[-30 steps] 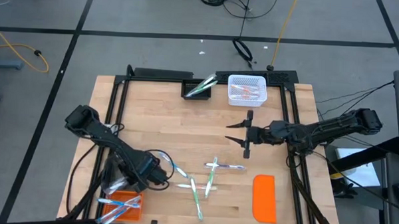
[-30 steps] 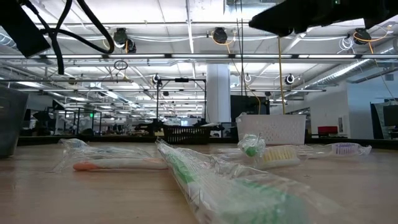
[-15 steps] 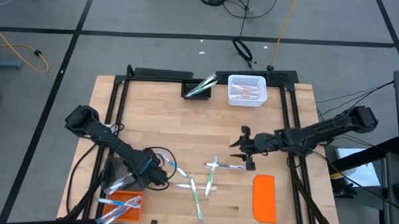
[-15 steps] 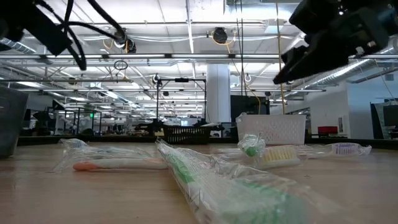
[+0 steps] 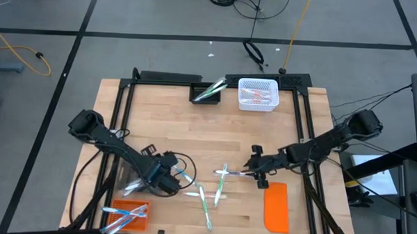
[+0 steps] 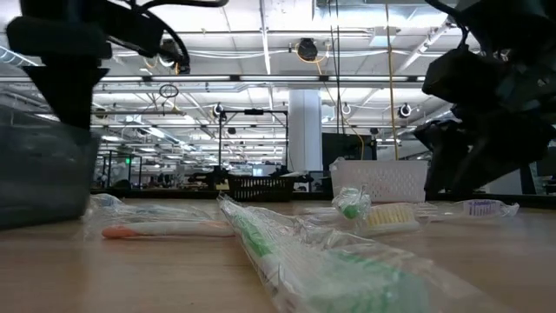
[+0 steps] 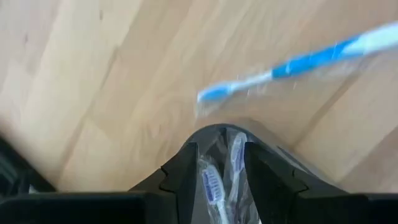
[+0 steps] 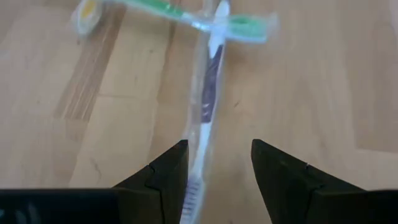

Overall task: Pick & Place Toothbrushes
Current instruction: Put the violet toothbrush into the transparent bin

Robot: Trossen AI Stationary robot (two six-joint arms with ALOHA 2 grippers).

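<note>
While the right end effector (image 5: 255,168) sits low over the counter (image 5: 173,130) with its fingers parted and nothing gripped, a purple-accented wrapped toothbrush (image 8: 208,93) lies lengthwise in the gap between them, so I'd judge it's lining up the next pick. Just past that brush's far end, a green toothbrush (image 8: 186,17) crosses it.

Left end effector (image 5: 166,180) is part-open over a grey see-through bin; the 2 brush heads that show between its fingers lie inside the bin, not gripped. Just ahead of it lies a blue toothbrush (image 7: 292,65), loose on the counter.

Between the 2 end effectors, several more loose toothbrushes (image 5: 207,198) are scattered, all still to be moved.

Farther out: behind the left arm, an orange tray (image 5: 128,218) at the counter's near edge holds a few brushes. Well beyond the right end effector, a white basket (image 5: 256,95) holds some, and a dark bin (image 5: 207,93) beside it has others sticking out. Orange lid (image 5: 275,207) lies just beside the right end effector.

Judgement: partly done, several picks left.
</note>
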